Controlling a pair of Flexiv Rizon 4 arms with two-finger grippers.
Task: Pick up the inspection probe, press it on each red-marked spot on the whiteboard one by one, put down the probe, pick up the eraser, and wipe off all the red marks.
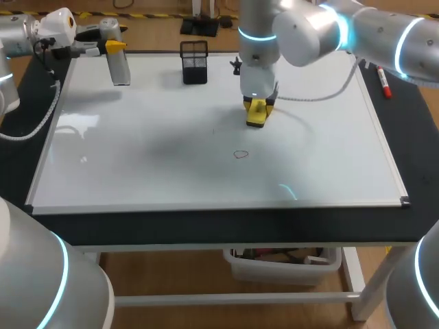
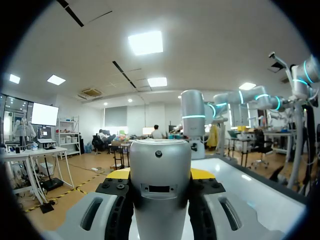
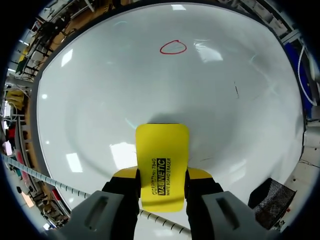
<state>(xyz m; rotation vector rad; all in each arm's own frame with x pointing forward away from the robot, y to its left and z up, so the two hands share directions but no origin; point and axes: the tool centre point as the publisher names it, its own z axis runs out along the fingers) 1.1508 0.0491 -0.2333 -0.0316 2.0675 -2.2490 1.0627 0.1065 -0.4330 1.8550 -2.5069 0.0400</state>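
Note:
The grey cylindrical inspection probe (image 1: 121,66) hangs at the whiteboard's far left corner, held by my left gripper (image 1: 114,47). In the left wrist view the probe (image 2: 160,170) fills the gap between the yellow tips, and my left gripper (image 2: 161,176) is shut on it. Near the board's middle, my right gripper (image 1: 258,107) is shut on the yellow eraser (image 1: 256,116), which rests on the whiteboard (image 1: 137,151). One small red ring mark (image 1: 241,154) lies just in front of the eraser. The right wrist view shows the eraser (image 3: 162,162) between my right gripper's (image 3: 161,186) fingers, with the red ring (image 3: 173,47) ahead.
A black mesh pen holder (image 1: 194,62) stands at the board's far edge, a small black object (image 1: 236,65) beside it. A red marker (image 1: 384,81) lies off the board on the right. The mesh holder (image 3: 270,197) shows beside the right gripper.

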